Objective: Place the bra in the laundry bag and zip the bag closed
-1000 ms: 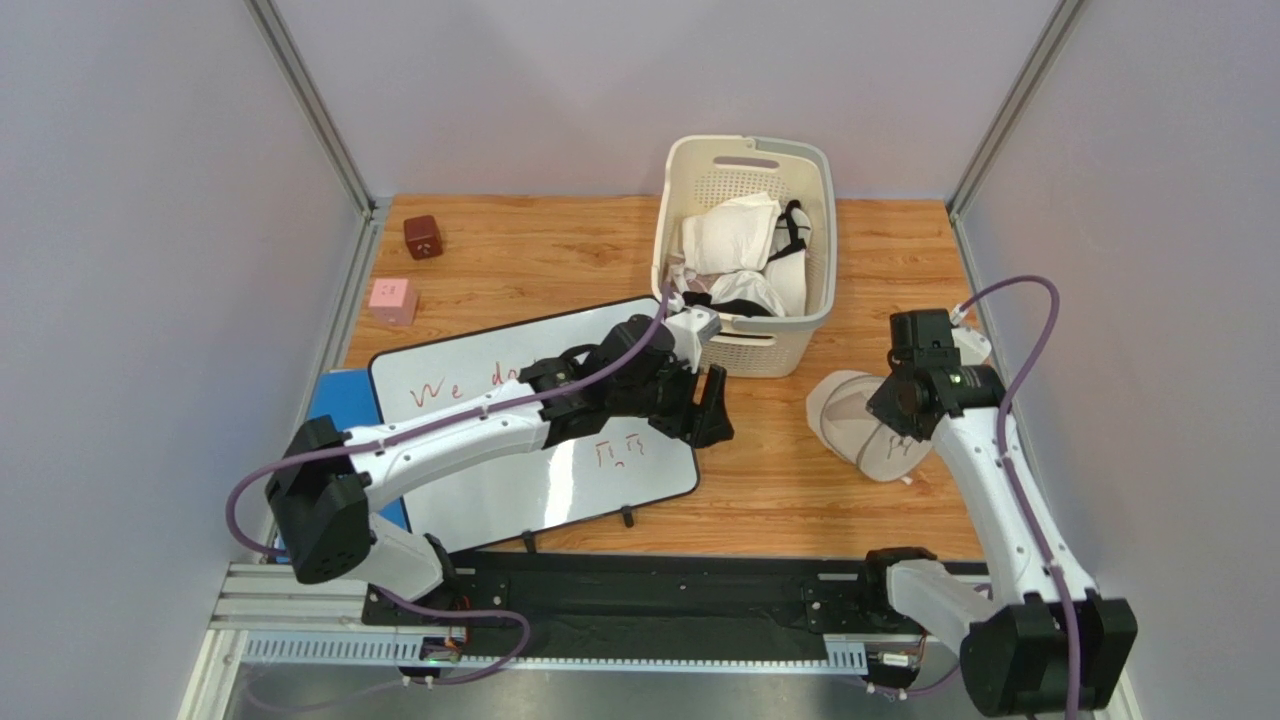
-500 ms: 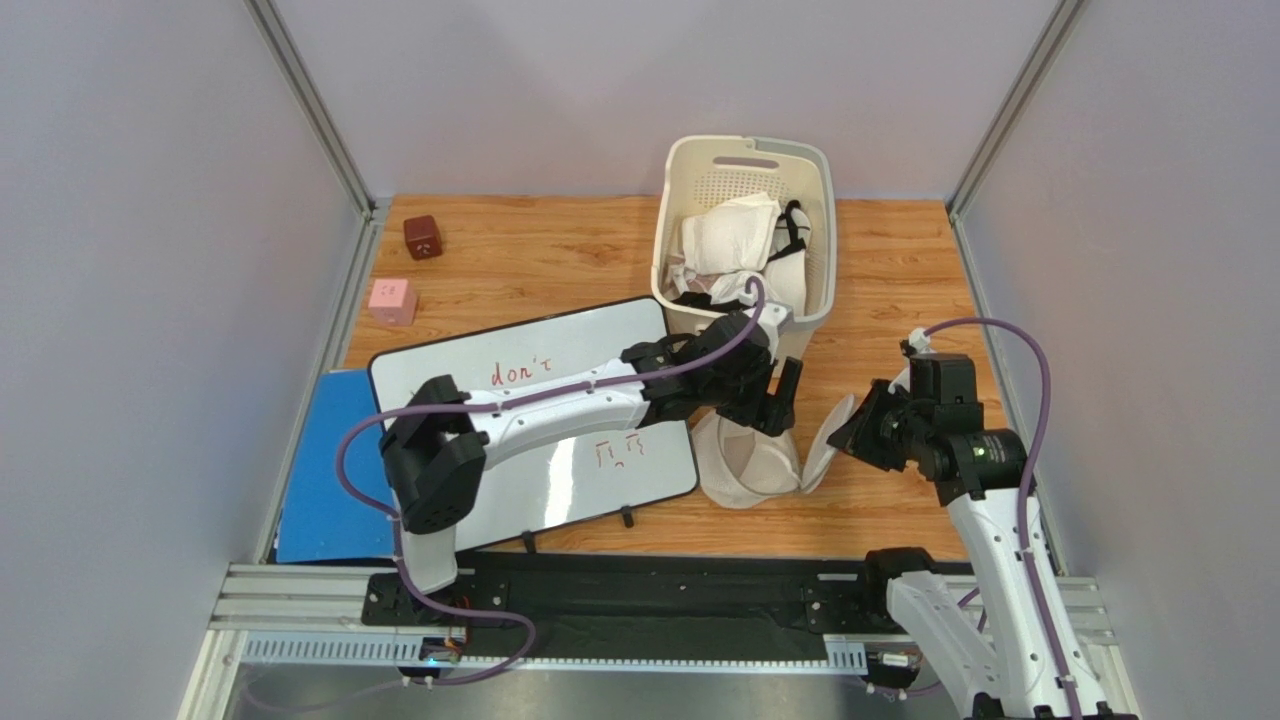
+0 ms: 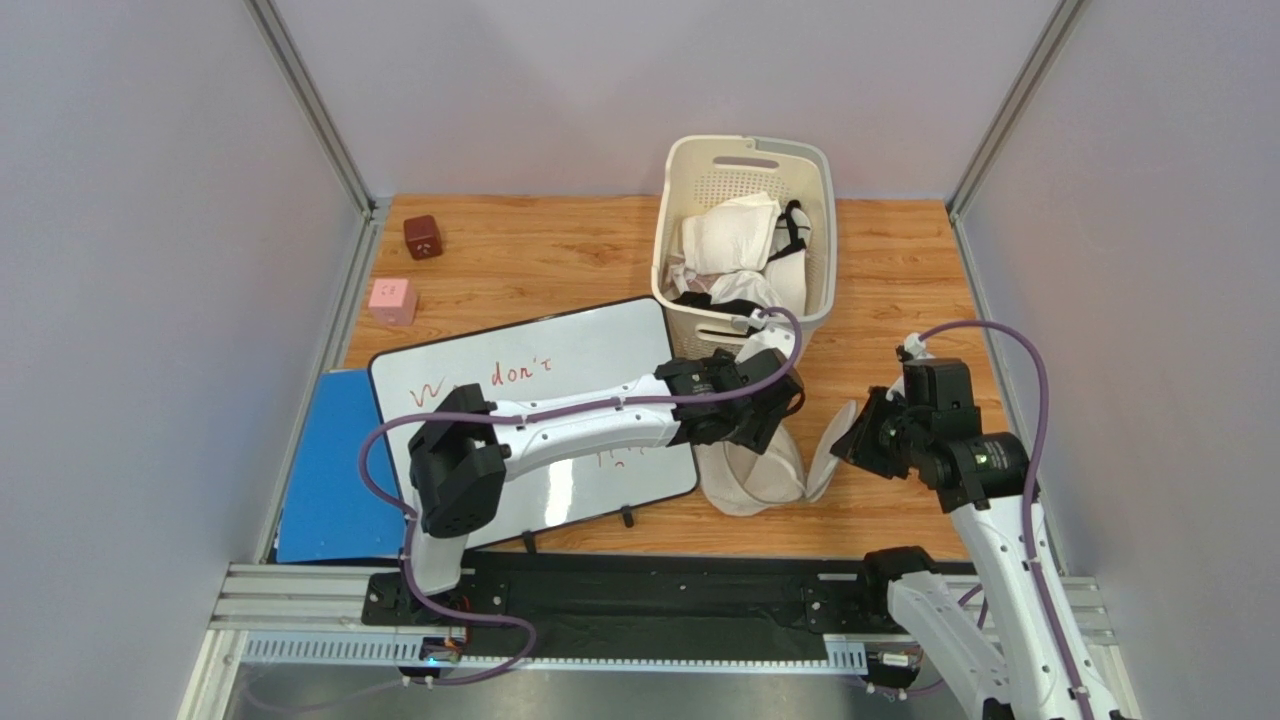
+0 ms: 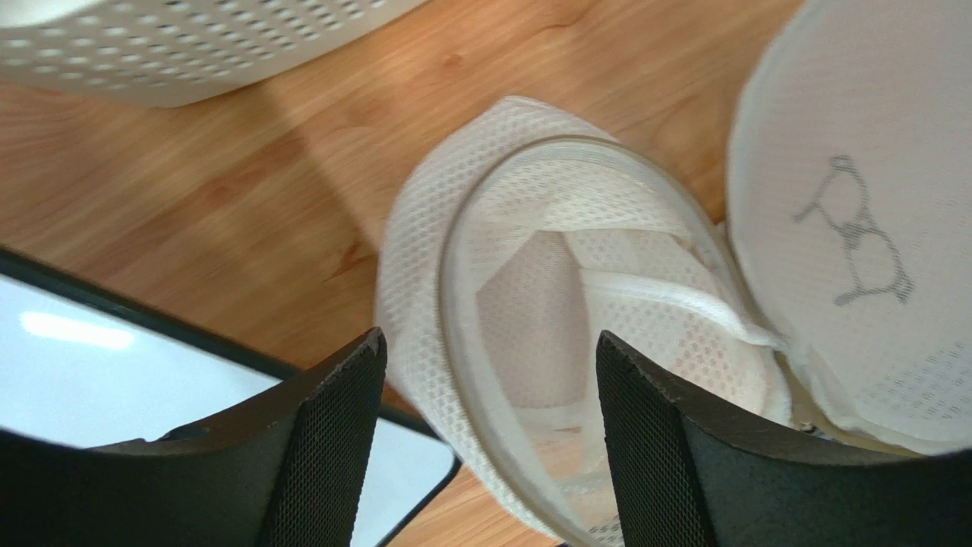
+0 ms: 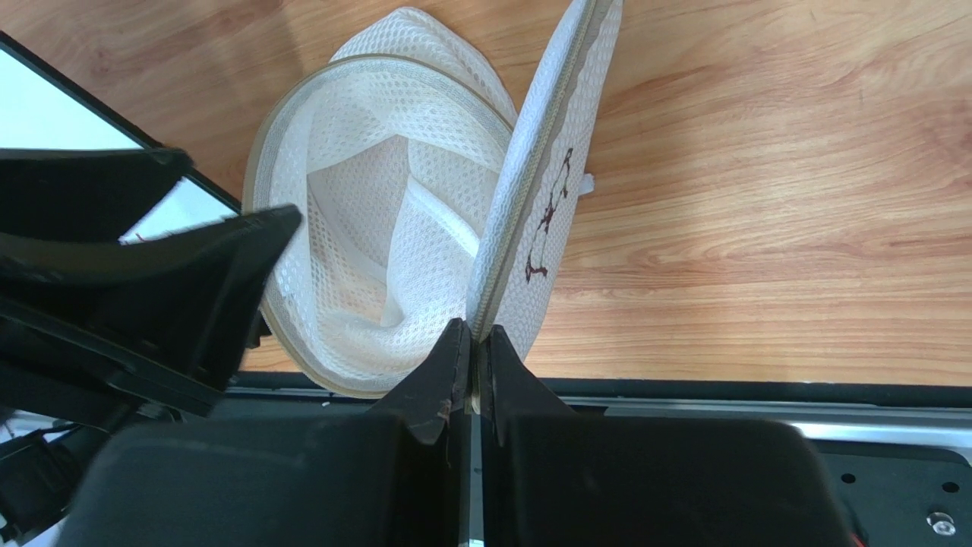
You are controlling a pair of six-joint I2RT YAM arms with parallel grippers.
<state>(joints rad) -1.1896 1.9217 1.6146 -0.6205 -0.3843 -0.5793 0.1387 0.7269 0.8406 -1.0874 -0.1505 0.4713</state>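
Wooden table (image 3: 526,255), seen from above, with a whiteboard (image 3: 451,383) at its left and a cream slatted basket (image 3: 747,146) at the back. The left arm (image 3: 586,425) reaches across the whiteboard farther than a second ago, when its gripper hung over the board's right edge. The laundry bag (image 3: 756,483) lies open on the wood, its left edge just beside the whiteboard's right corner. A second ago it sat well to the right, near the right arm's wrist. One domed half rests on the table, while the other half stands nearly upright.

The left gripper (image 4: 491,456) now hangs low over the resting half, its fingers (image 4: 325,445) spread wide with the zipper rim between them. The right gripper (image 5: 471,348) is pinched tight on the edge of the raised half. The bra (image 3: 732,237) remains among the white garments in the basket, well apart from the bag.
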